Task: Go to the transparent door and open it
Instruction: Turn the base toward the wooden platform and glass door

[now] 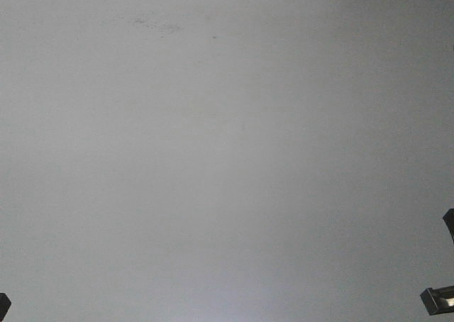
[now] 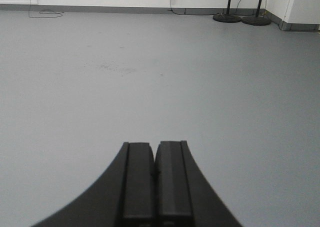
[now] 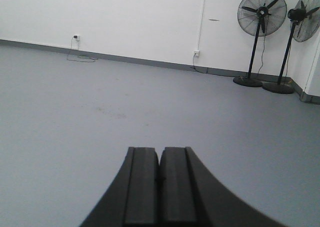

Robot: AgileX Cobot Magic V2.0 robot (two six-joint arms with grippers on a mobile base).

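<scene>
**A:** Which step is judged to be in hand?

**B:** The approach, and hardly begun. The transparent door is not shown in any view. Only bare grey floor [image 1: 227, 159] is seen by the front camera. A white wall [image 3: 125, 17] and two pedestal fans [image 3: 261, 7] are seen from the right wrist.

**A:** How are the pincers held?

**B:** The left gripper [image 2: 155, 172] is pressed together, pad against pad, with nothing between. The right gripper [image 3: 160, 177] is closed in the same way and is likewise empty.

**A:** What is called for next?

**B:** The base would have to be turned and driven until the door is found. Where the door lies from the fans cannot be told. After that a pincer would need to be parted before the pull handle could be taken.

**A:** Are any containers to be noted?

**B:** None is seen. A wall socket [image 3: 196, 52] is set just left of the fans, and a second socket [image 3: 76, 37] with a trailing cable is set well to their left.
</scene>
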